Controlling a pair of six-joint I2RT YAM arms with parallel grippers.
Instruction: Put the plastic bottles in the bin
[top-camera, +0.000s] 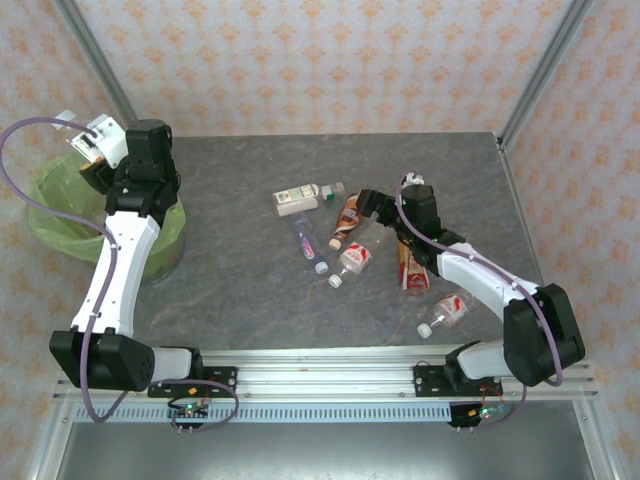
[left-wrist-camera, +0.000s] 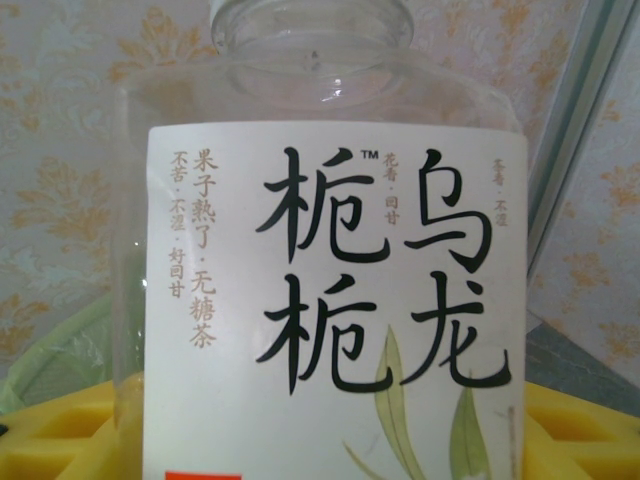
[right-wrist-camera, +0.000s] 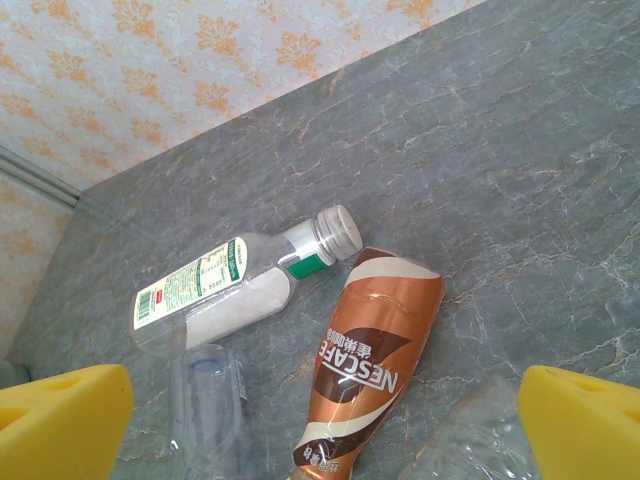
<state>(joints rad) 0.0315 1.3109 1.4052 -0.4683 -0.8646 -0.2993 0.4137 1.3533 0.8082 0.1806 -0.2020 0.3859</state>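
Right gripper (right-wrist-camera: 320, 435) hangs wide open, yellow pads (right-wrist-camera: 60, 425) cut off at the wrist view's lower corners, over a brown-label bottle (right-wrist-camera: 362, 365) whose cap end runs off frame; beyond lies a white-green bottle (right-wrist-camera: 235, 280). Farther left, the left gripper (top-camera: 88, 150) clamps a white-label bottle (left-wrist-camera: 330, 300), top cropped, raised near the bin (top-camera: 48, 225), partly hidden by the left arm (top-camera: 120, 260).

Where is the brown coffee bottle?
The brown bottle lies near the middle of the table, just right of the white-green bottle. In the right wrist view its end sits by that bottle's cap.
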